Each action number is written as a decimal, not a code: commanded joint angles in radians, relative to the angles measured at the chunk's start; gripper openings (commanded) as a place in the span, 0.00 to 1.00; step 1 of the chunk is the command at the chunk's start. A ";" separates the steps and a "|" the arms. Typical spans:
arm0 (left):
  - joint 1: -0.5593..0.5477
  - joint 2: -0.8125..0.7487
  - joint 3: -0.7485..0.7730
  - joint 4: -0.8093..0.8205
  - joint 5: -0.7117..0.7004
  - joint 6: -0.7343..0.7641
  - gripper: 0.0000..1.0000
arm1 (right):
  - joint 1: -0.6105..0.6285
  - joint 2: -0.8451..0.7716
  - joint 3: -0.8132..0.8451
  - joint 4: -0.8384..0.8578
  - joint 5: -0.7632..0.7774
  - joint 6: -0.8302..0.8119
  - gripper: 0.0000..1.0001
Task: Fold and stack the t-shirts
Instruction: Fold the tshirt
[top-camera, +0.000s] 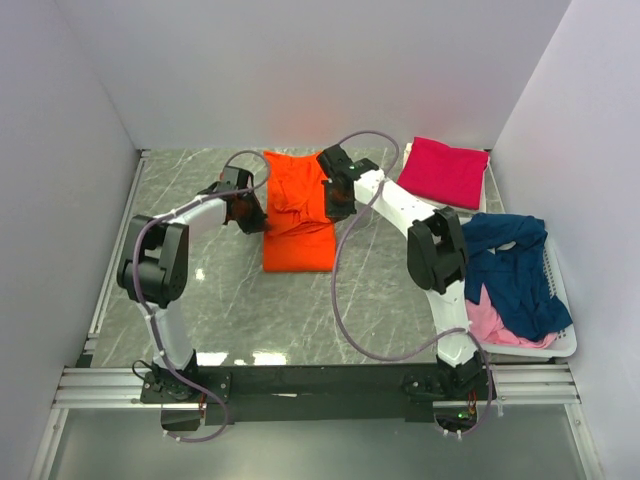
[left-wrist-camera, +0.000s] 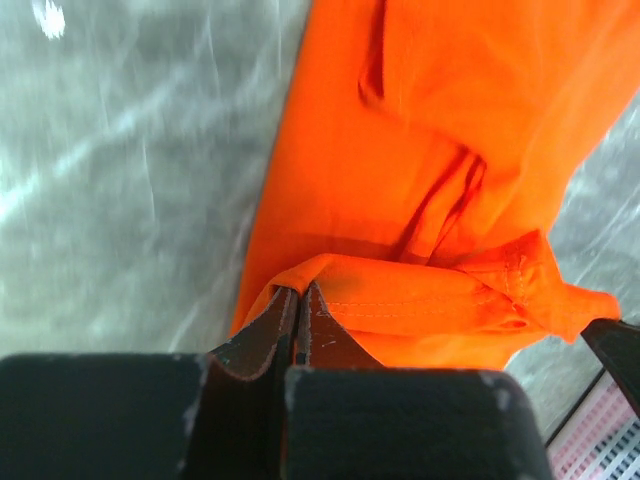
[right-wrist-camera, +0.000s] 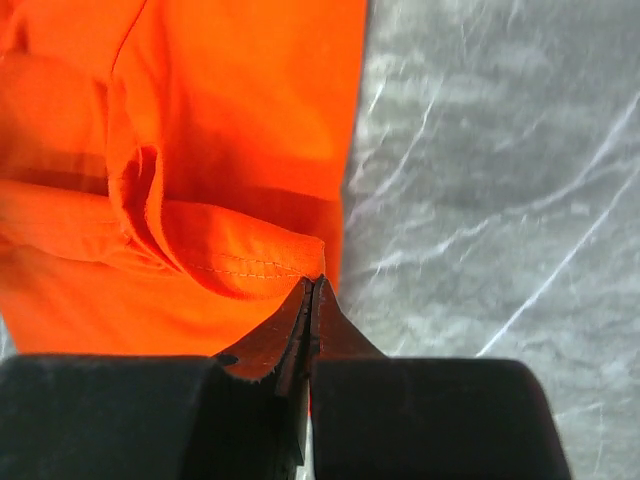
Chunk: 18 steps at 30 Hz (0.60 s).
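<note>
A bright orange t-shirt (top-camera: 298, 215) lies folded lengthways in the middle of the table. My left gripper (top-camera: 258, 215) is shut on its left hemmed edge (left-wrist-camera: 300, 285). My right gripper (top-camera: 335, 200) is shut on its right hemmed edge (right-wrist-camera: 315, 275). Both hold the near part of the orange cloth (left-wrist-camera: 420, 180) lifted and doubled back over the rest (right-wrist-camera: 250, 120). A magenta-pink t-shirt (top-camera: 445, 170) lies folded at the back right. A navy blue t-shirt (top-camera: 515, 270) and a pale pink one (top-camera: 490, 325) lie crumpled in the basket.
A white plastic basket (top-camera: 562, 335) stands at the right edge of the marble table (top-camera: 240, 300); its corner shows in the left wrist view (left-wrist-camera: 600, 445). White walls close in the back and both sides. Grey cables loop from both arms.
</note>
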 joint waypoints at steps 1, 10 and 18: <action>0.022 0.048 0.081 0.021 0.028 0.021 0.00 | -0.014 0.057 0.101 -0.058 -0.002 -0.032 0.00; 0.068 0.137 0.163 0.048 0.094 0.004 0.01 | -0.062 0.163 0.217 -0.055 -0.073 -0.053 0.00; 0.087 0.073 0.166 0.131 0.121 -0.011 0.48 | -0.090 0.180 0.328 -0.055 -0.133 -0.090 0.51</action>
